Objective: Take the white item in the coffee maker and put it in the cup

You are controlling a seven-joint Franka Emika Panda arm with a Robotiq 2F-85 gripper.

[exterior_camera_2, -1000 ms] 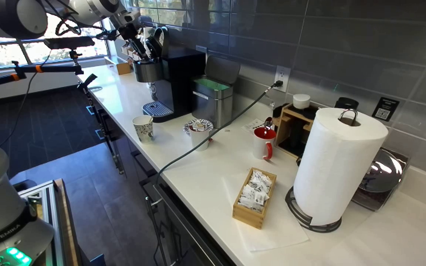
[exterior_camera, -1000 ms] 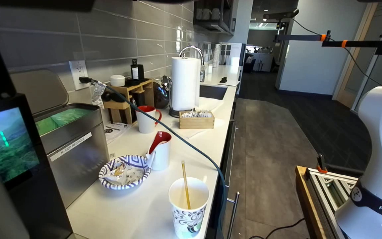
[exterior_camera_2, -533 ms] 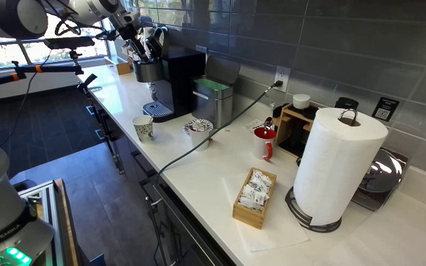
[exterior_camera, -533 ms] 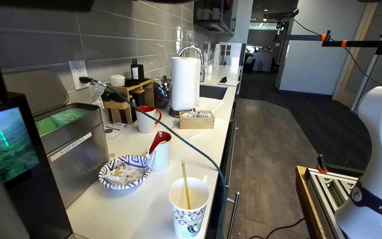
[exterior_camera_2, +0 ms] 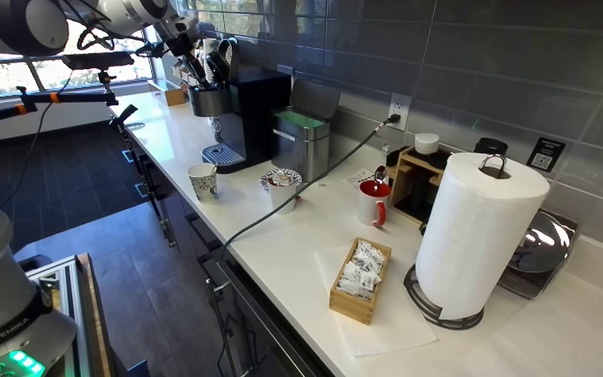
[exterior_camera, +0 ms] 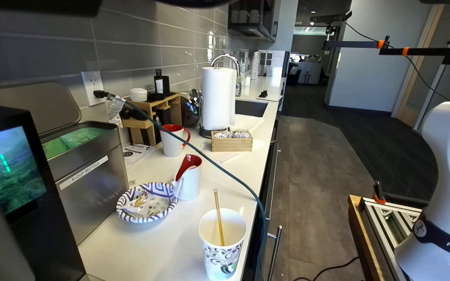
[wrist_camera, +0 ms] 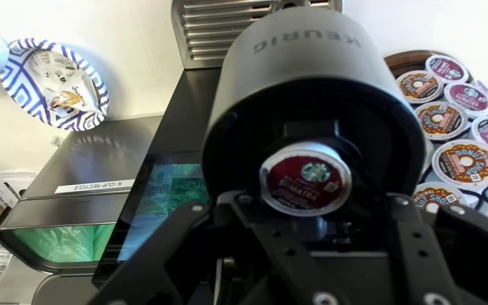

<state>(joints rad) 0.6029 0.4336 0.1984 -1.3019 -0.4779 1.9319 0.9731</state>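
With nothing in their hold, the widely spread fingers (wrist_camera: 415,243) flank the pod (wrist_camera: 305,180) in the coffee maker (exterior_camera_2: 260,107); the cup (exterior_camera_2: 203,186) stands on the bench (exterior_camera_2: 286,251).

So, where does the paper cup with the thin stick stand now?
In an exterior view, the paper cup stands at bottom centre, right of the patterned bowl, near the front edge of the counter.
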